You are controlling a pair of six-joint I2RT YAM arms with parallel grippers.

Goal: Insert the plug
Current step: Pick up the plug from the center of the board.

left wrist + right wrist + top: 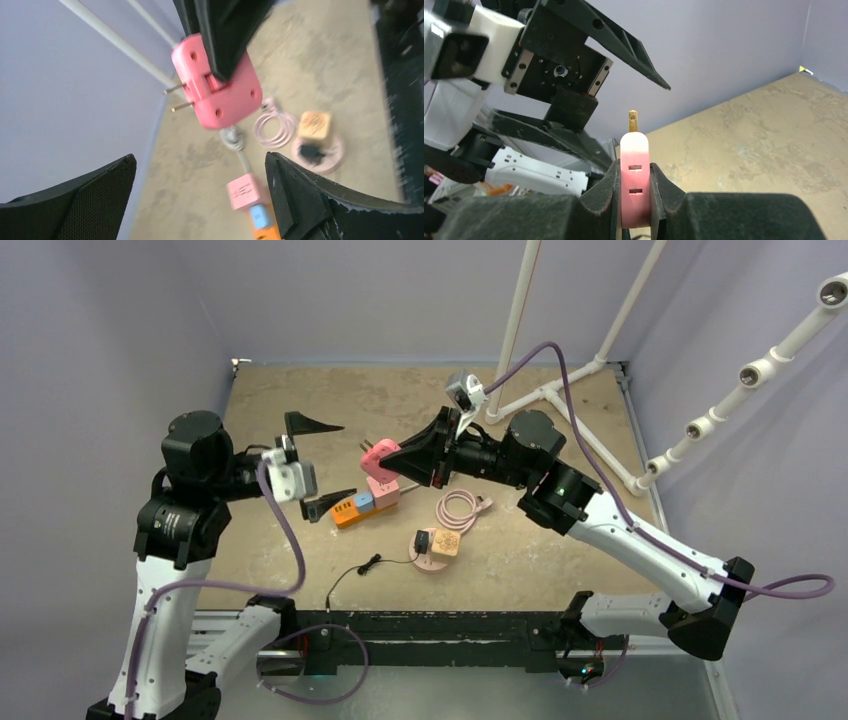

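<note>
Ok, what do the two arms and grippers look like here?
The left arm and right arm have white links and black joint housings, with a purple cable looping along each. The left gripper and right gripper have black tapered fingers and a pale wrist camera.

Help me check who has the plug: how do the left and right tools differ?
The left tool is open wide; the right tool is shut. The left tool holds nothing; the right tool clamps the pink plug. Both are black, raised above the table and roughly facing each other.
</note>
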